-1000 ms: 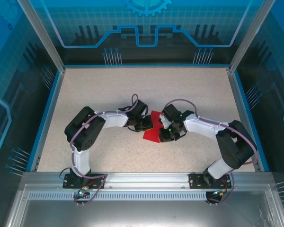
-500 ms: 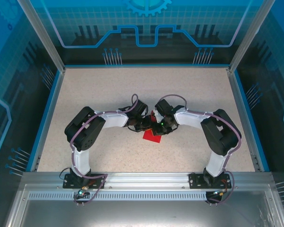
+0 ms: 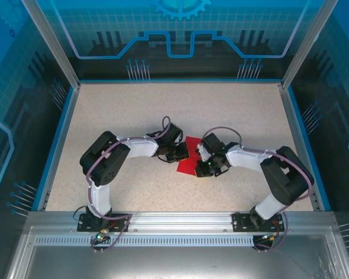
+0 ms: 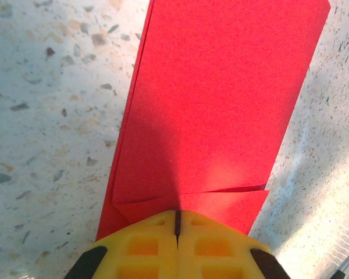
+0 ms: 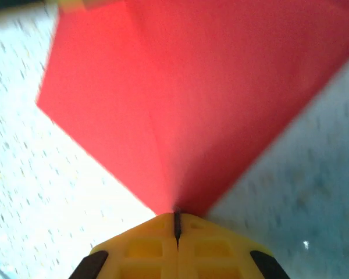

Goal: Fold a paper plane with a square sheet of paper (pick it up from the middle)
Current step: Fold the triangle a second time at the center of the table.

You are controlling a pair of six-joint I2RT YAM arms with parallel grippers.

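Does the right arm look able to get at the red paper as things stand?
Probably yes: the right gripper, jaws shut, sits at a corner of the red paper with nothing between them. The left gripper is at another edge and does not block it.

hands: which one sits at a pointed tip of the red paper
The right hand: in its wrist view the red paper narrows to a point right in front of it. The left hand meets a wide, straight end instead.
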